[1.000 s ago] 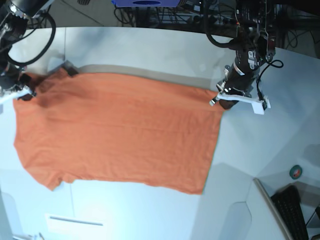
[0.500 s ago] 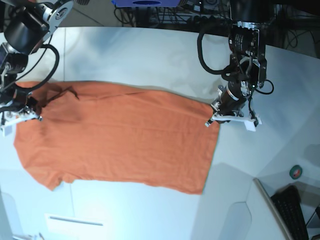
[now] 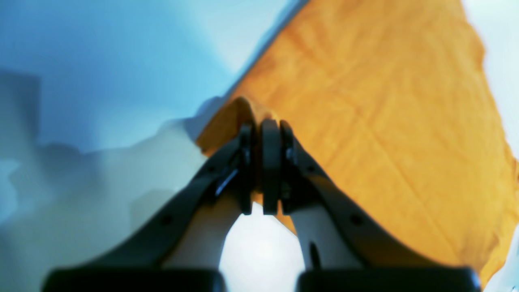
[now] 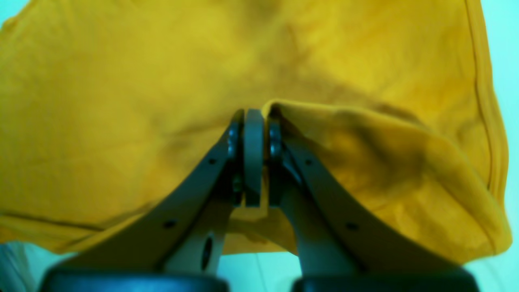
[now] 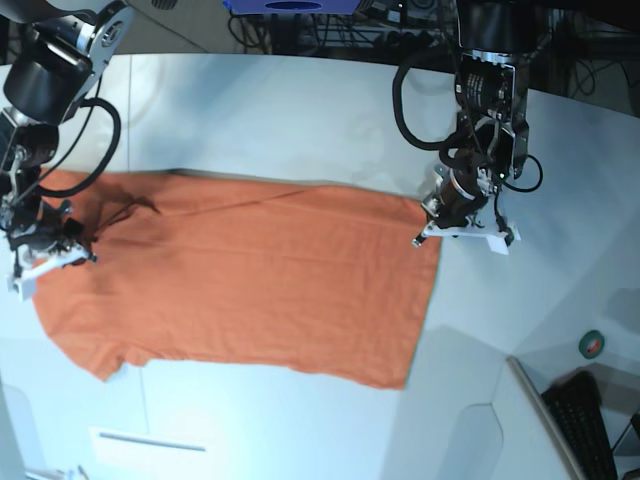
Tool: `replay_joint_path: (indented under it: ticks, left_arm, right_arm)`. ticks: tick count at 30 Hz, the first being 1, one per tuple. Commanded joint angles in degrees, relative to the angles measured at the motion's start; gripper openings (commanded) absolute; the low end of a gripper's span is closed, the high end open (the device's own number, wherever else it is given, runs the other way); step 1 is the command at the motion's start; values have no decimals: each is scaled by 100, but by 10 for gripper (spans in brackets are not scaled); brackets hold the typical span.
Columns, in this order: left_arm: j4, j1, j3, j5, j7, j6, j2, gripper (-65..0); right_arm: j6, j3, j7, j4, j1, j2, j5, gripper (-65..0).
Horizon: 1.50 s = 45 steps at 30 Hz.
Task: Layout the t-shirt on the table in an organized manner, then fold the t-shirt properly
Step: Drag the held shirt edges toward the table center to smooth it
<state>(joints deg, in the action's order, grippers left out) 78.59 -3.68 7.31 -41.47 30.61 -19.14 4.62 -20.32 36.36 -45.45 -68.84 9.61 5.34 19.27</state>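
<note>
Left wrist view is showing the left end effector [image 3: 263, 129] pinched tight on a small peak of orange cloth at a corner of the t-shirt [image 3: 385, 121], with the rest of the fabric spreading flat across the counter [image 3: 101, 61] beyond it. The right wrist view is showing the right end effector [image 4: 253, 117] likewise clamped on a raised fold of the t-shirt [image 4: 121, 81], near a hemmed edge that is running down the frame's right side, and a loose flap is draping beside the jaws. From the base view, the left end effector [image 5: 450, 215] is gripping the shirt's far corner toward the counter's right edge, while the right end effector [image 5: 50, 245] is gripping the opposite end near the counter's left edge; the t-shirt [image 5: 250, 280] is lying mostly flat between them on the counter [image 5: 300, 100], closer to the left edge than the right, with a dark wrinkle near the right end effector. Judging by this, the step is folding the far edge over toward the near edge. To do it well, both arms should be lifting evenly, keeping the cloth taut between them, and travelling together so the edge is landing parallel to the near hem without bunching.
</note>
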Motion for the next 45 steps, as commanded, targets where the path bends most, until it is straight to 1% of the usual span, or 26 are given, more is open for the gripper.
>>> replay_joint_path:
  ticks: [1,4,6,8,13,17,27,35,41,45]
  left_arm:
    - [119,144,12,2,-120,54,26,-650]
    - [172,214,29,2,-120,54,26,-650]
    - [102,346,188,2,-120,54,-18,-650]
    - [-74,417,372,29,-120,54,-106,-650]
    - [-470,672,434,29,-120,54,-106,-650]
    - [-610,786,425,29,-120,54,-106,-650]
    - [-470,812,486,11,-112,54,-115,-650]
    - [-487,1058,434,11,-112,54,-115,-650]
    - [-971,1305,434,29,-112,54,-115,-650]
    - [-1164,1357,425,29,-112,54,-106,-650]
  right_arm:
    - [-21,-10,92,-74,169,77,82,-650]
    - [-21,-10,92,-74,239,85,82,-650]
    - [-21,-10,92,49,336,94,82,-650]
    - [-21,-10,92,304,442,129,82,-650]
    - [-21,-10,172,717,573,173,82,-650]
    - [-21,-10,365,717,582,182,82,-650]
    - [-21,-10,374,682,609,182,82,-650]
    - [-21,-10,383,673,653,182,82,-650]
    - [-21,-27,576,717,723,182,73,-650]
    - [-21,-440,585,717,714,191,73,-650]
